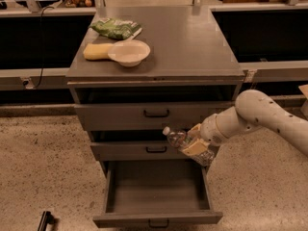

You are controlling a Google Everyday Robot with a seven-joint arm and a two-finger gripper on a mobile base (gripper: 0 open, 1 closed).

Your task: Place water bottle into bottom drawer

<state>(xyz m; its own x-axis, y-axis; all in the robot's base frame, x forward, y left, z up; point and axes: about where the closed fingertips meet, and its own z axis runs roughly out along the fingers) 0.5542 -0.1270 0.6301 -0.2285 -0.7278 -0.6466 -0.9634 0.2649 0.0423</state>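
Observation:
The water bottle (176, 137) is clear crinkled plastic with a white cap pointing up-left. My gripper (195, 146) is shut on it and holds it tilted in front of the middle drawer, just above the right rear of the bottom drawer (156, 192). That drawer is pulled out and its grey box is empty, with a small dark handle on its front. My white arm (262, 119) reaches in from the right.
On the grey cabinet top (192, 42) stand a white bowl (128, 52), a yellow sponge (96, 51) and a green bag (115, 28). The top drawer (156, 113) and the middle drawer (154, 149) are partly open. A dark object (44, 220) lies on the speckled floor at lower left.

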